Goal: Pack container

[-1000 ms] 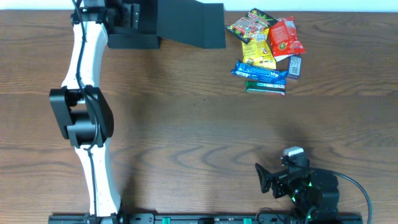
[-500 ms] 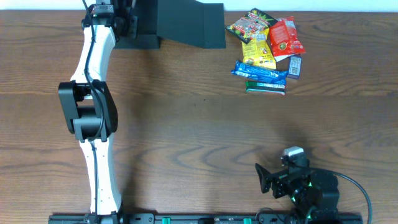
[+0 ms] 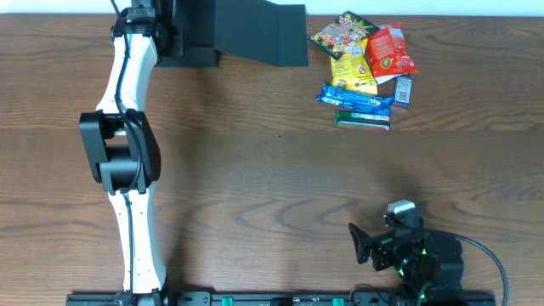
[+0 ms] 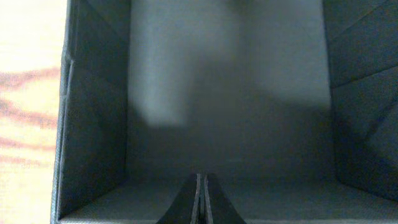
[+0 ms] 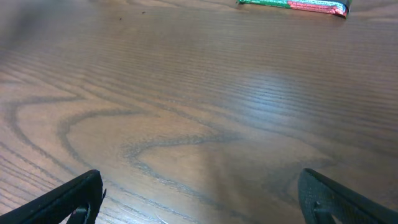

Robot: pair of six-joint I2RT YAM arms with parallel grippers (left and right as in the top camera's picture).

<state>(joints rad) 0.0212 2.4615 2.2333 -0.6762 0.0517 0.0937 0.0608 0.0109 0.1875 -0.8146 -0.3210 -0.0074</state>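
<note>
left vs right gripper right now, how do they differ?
The left gripper is shut, fingers pressed together at the near edge of the container; the right gripper is open, fingers wide apart. The left is extended to the table's far side at the box; the right sits at the near edge over bare table, holding nothing. Both have dark fingers.
</note>
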